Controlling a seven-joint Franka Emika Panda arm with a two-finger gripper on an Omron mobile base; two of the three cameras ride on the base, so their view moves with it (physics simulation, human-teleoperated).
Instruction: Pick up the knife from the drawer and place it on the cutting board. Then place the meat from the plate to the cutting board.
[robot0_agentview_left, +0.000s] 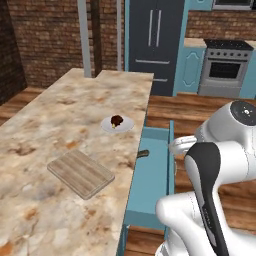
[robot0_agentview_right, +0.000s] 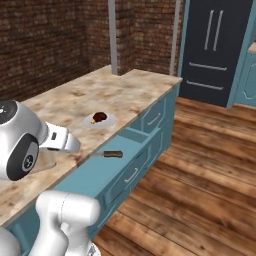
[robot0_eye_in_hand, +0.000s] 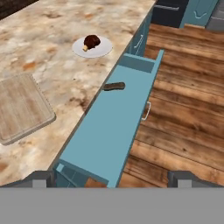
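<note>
The teal drawer (robot0_eye_in_hand: 114, 131) stands pulled out from under the marble counter. In it lies the knife (robot0_eye_in_hand: 114, 86), with its dark handle showing at the counter's edge and its blade hidden under the countertop; it also shows as knife (robot0_agentview_left: 143, 154) and knife (robot0_agentview_right: 112, 154). The wooden cutting board (robot0_eye_in_hand: 19, 107) lies flat on the counter, bare. Farther along, the meat (robot0_eye_in_hand: 92, 41) rests on the white plate (robot0_eye_in_hand: 103, 51). My gripper (robot0_eye_in_hand: 113, 179) hovers open above the drawer's near end, nothing between its fingertips (robot0_eye_in_hand: 41, 179).
The drawer's silver handle (robot0_eye_in_hand: 147, 110) juts over the wooden floor (robot0_eye_in_hand: 183, 109). Panelled teal drawer fronts (robot0_agentview_right: 155, 117) line the counter's side. A dark fridge (robot0_agentview_left: 155, 45) and an oven (robot0_agentview_left: 225, 70) stand far behind. My white arm (robot0_agentview_left: 210, 175) rises beside the drawer.
</note>
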